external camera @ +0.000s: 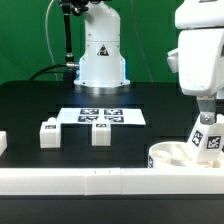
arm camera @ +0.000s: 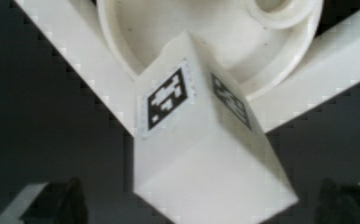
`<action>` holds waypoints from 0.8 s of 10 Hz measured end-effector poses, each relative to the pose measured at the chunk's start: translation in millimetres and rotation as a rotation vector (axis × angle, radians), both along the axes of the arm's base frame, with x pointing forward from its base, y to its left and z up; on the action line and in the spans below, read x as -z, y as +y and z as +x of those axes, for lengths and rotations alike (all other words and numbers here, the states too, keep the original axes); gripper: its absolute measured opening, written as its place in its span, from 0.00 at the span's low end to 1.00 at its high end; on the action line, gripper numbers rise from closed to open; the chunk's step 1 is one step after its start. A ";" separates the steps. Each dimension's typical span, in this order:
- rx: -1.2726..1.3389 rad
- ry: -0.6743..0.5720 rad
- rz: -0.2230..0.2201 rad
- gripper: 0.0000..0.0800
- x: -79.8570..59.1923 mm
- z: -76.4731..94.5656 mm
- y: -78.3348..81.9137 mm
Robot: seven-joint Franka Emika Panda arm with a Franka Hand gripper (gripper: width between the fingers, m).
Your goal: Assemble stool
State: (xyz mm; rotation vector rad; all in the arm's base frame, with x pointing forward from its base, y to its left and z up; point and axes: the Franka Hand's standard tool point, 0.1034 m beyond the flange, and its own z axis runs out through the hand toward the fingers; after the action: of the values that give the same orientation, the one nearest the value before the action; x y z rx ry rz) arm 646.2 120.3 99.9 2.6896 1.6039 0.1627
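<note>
A: Black tabletop (external camera: 40,105) under everything, green backdrop behind, white robot base (external camera: 101,55) at 12 o'clock. What's on it, from the exterior view's left?

B: Far left edge, a white block (external camera: 2,143) cut off by the frame, at 9 o'clock; next a blocky leg (external camera: 49,133), lying apart from the rest; then a second leg (external camera: 100,133) just beside it, near centre; behind those two, the marker board (external camera: 100,117) flat on the table w/ several black tags.

A: And the long white thing up front?

B: Border rail (external camera: 80,180), running along the 6 o'clock edge.

A: Right side?

B: Round seat disc (external camera: 172,158) at abt 4 o'clock, touching the rail; a tagged leg (external camera: 209,139) stands tilted on it; arm comes down from 1 o'clock over that leg.

A: Gripper?

B: Gripper (arm camera: 205,205) has its jaws spread wide; fingers (arm camera: 52,203) show as dark tips either side of the tagged leg's near end in the wrist view, w/ a gap on both sides; not clamped. Same view shows the seat disc's curved rim beyond the leg and the rail crossing behind.
</note>
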 end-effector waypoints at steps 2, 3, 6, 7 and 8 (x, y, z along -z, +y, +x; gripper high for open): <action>-0.178 0.002 -0.042 0.81 2.2 0.3 -1.9; -0.279 -0.001 -0.058 0.81 3.5 0.7 -2.7; -0.484 -0.001 -0.097 0.81 8.4 -0.6 -4.4; -0.563 -0.002 -0.113 0.81 8.9 -0.5 -5.7; -0.605 -0.001 -0.120 0.81 9.9 -0.6 -6.7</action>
State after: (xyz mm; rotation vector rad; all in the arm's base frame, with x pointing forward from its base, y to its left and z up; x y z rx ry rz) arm 645.6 113.6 90.0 2.0399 2.2873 0.0626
